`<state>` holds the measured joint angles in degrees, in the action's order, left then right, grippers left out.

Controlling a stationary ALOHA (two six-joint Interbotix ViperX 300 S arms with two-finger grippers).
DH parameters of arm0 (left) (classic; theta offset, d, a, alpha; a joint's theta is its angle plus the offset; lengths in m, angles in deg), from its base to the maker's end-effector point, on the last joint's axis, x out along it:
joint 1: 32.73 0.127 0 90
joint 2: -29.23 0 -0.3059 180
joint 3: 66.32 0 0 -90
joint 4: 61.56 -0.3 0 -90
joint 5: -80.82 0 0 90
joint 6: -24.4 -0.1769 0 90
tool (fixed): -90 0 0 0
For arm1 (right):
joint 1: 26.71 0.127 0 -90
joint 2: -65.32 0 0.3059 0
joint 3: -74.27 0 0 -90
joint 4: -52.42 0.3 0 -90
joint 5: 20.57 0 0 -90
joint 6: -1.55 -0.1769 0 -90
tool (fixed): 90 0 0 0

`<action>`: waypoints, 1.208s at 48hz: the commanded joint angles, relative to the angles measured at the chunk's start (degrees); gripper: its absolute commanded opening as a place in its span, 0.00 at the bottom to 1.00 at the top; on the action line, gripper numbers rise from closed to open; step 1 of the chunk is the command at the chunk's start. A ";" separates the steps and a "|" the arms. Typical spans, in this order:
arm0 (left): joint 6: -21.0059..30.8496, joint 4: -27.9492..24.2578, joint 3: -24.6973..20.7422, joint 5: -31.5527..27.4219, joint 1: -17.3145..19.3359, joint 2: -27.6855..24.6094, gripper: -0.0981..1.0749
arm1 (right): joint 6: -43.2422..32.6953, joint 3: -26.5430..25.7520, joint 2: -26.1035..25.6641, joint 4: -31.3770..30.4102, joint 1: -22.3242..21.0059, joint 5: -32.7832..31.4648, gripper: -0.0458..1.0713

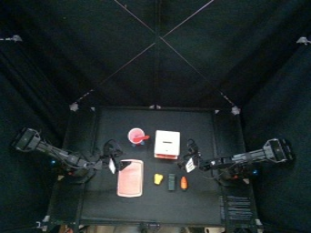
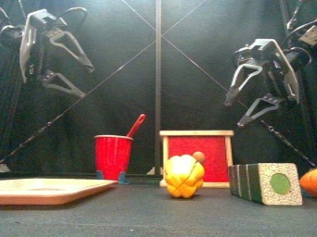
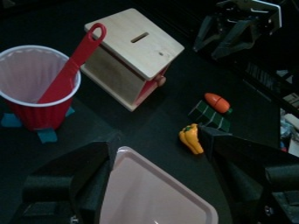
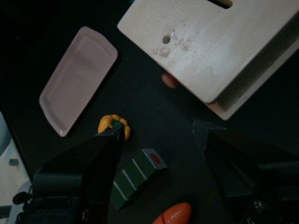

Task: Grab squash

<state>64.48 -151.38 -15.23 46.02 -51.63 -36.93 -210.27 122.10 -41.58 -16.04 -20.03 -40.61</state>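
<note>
On the worktop (image 1: 97, 196) you have the board (image 1: 133, 180) near the left edge, toward the front. The squash (image 1: 159, 180) lies just right of it, and the oblong piece (image 1: 183, 182) lies further right. Behind them, toward the back edge, the cup (image 1: 137, 137) stands left of the wooden box (image 1: 168, 143). A toy knife stands inside the cup.

The squash (image 3: 190, 138) looks like glossy yellow plastic. Beside it, the pale box (image 3: 131, 54) shows matt, smooth wood; the red cup (image 3: 38, 86) left of the box is ribbed plastic.
</note>
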 commanded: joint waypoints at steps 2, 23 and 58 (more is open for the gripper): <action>-0.44 -2.81 -1.32 -0.09 2.11 0.53 0.95 | 0.00 -1.32 -1.67 -0.70 -0.18 -0.26 0.89; -1.93 -14.94 -3.60 -0.35 8.09 -2.11 0.95 | -0.26 -0.53 -2.99 -0.79 0.79 -2.90 0.89; -5.01 -10.99 -7.73 3.16 3.60 -12.48 0.95 | 0.09 -1.23 -3.52 -4.48 1.05 -3.34 0.89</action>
<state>59.47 -165.45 -20.15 48.48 -45.74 -48.00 -210.27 121.75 -44.04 -20.08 -19.06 -43.77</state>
